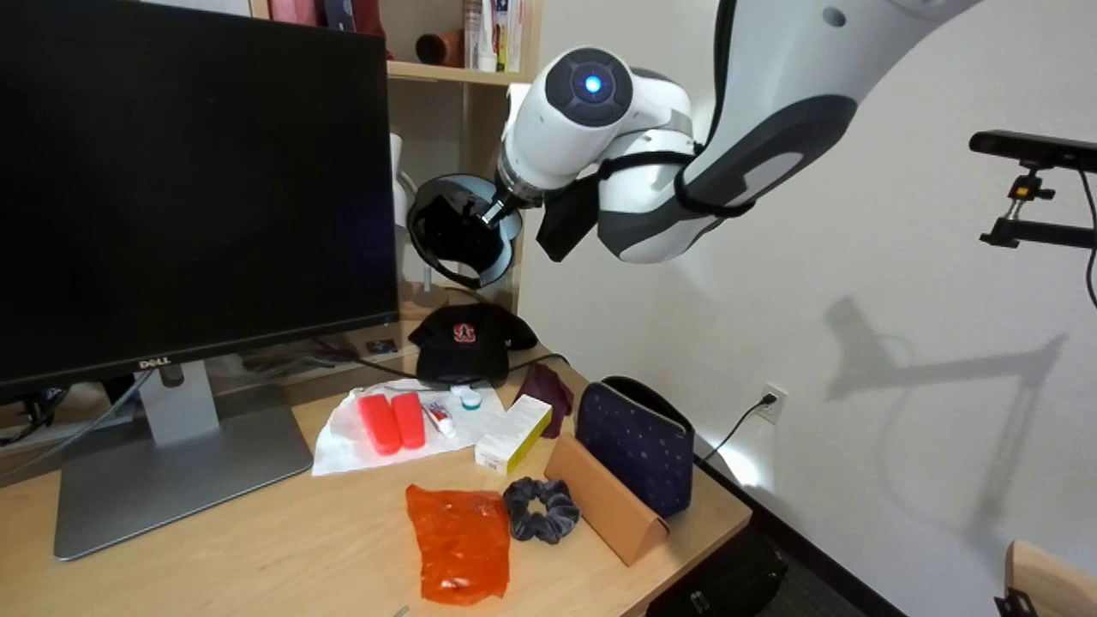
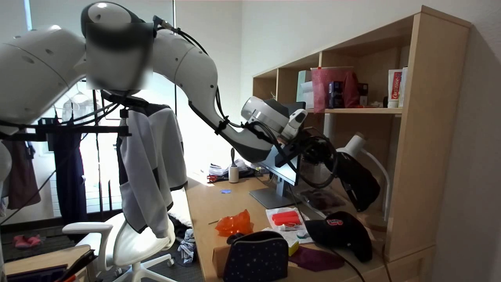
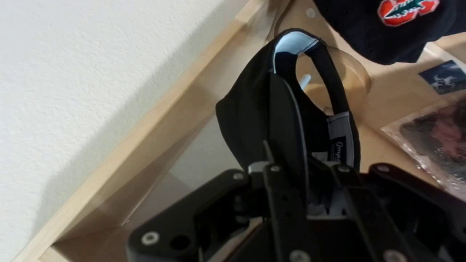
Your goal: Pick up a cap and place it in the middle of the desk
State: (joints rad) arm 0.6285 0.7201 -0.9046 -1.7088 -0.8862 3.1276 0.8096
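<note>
The claw (image 3: 298,163) is clenched on the cap (image 3: 287,109), pinching it by the brim; black parts meet dark cloth there, so the exact contact is hard to make out. The cap hangs tilted in the air from the claw, its hollow side and pale lining showing in the wrist view. Below the claw spreads the desk (image 1: 257,548). On it, under the claw and apart from the cap, sits the red-badged hat (image 1: 471,360). The shelf (image 2: 434,137) and the lamp (image 2: 354,145) are near the claw, on the cap's side of it. In an exterior view, the monitor (image 1: 197,188) stands left of the claw, and the pouch (image 1: 634,446) stands on the desk beside the tan case (image 1: 604,497), below the claw and to its right. Further down from the claw, past the hat, lie the sheet (image 1: 343,450) bearing two red pieces (image 1: 381,424), the box (image 1: 514,433) just beside, then the orange bag (image 1: 463,548) next to the scrunchie (image 1: 561,514).
</note>
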